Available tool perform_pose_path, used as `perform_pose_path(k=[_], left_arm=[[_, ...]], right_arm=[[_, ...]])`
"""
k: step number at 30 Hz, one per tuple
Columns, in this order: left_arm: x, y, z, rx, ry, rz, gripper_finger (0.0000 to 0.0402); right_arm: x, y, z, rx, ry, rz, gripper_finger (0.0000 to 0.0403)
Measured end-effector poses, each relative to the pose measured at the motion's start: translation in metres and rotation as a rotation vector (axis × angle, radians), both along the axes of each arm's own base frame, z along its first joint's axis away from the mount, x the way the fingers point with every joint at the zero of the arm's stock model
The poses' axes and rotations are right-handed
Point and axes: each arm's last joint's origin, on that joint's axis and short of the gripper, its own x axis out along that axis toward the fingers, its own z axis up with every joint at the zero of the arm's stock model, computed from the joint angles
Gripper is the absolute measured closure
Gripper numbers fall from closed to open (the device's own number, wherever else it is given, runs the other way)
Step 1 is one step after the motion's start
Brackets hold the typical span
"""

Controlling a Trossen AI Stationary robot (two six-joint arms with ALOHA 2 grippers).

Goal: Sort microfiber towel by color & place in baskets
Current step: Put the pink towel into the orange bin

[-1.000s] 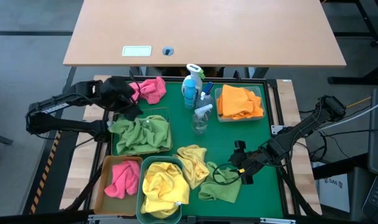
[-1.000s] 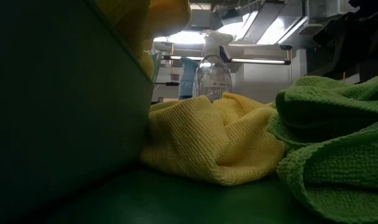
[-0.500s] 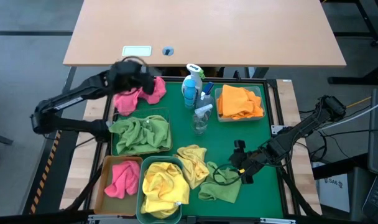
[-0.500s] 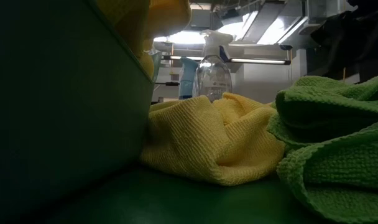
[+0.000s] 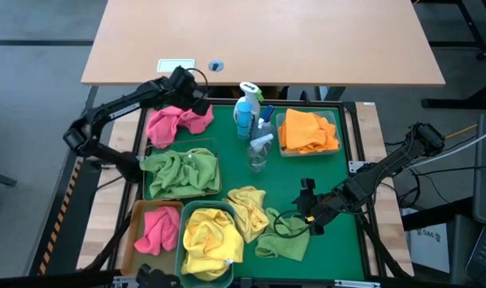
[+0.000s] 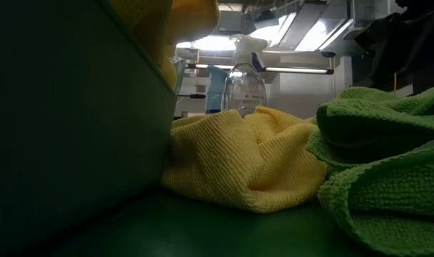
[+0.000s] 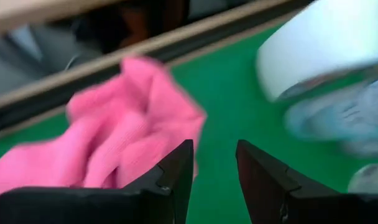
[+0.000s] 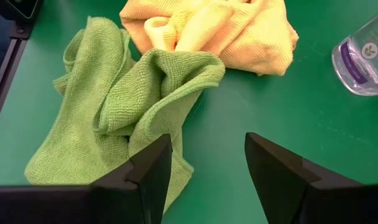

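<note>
Green matting covers the large tray (image 5: 295,172) that carries everything, set on the counter with a bare wooden desk beyond its far edge. At the tray's far left corner lies a loose pink towel (image 5: 176,122), and the left tool (image 5: 193,90) hangs just above it, at its far edge; in the left wrist view its fingers (image 7: 174,175) stand a little apart with nothing between them, the pink cloth just past their tips. Along the left edge sits the clear basket (image 5: 181,171) filled with a green towel, and at the near left corner the amber-tan basket (image 5: 138,240) holds another pink towel. Just beside it the teal basket (image 5: 209,240) holds a yellow towel. A fourth basket (image 5: 308,133) near the far right corner holds orange cloth. Several spray bottles (image 5: 249,120) stand mid-tray near the far edge. Near the near edge lie a loose yellow towel (image 5: 251,209) and a loose green towel (image 5: 283,237), touching. The right tool (image 5: 309,210) hovers just beside that green towel, its fingers (image 8: 145,174) half open and empty
</note>
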Motion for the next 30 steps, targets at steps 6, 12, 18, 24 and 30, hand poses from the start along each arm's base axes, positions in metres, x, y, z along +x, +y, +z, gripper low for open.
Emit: perform_pose_path(k=[6,12,18,24,30], left_arm=[[-0.01,0.007,-0.018,-0.066,0.16,0.024,0.0284],[-0.018,0.009,-0.023,-0.074,0.256,0.067,0.0284],[-0.018,0.01,-0.023,-0.067,0.262,0.058,0.0284],[-0.02,0.007,-0.024,-0.098,0.274,0.043,0.0284],[-0.02,0.006,-0.024,-0.108,0.289,0.03,0.0284]], right_arm=[[0.0,0.0,0.0,0.0,0.0,0.0,0.0198],[0.0,0.0,0.0,0.0,0.0,0.0,0.0198],[0.0,0.0,0.0,0.0,0.0,0.0,0.0198],[0.0,0.0,0.0,0.007,0.005,0.006,0.0198],[0.0,0.0,0.0,0.007,0.005,0.006,0.0198]])
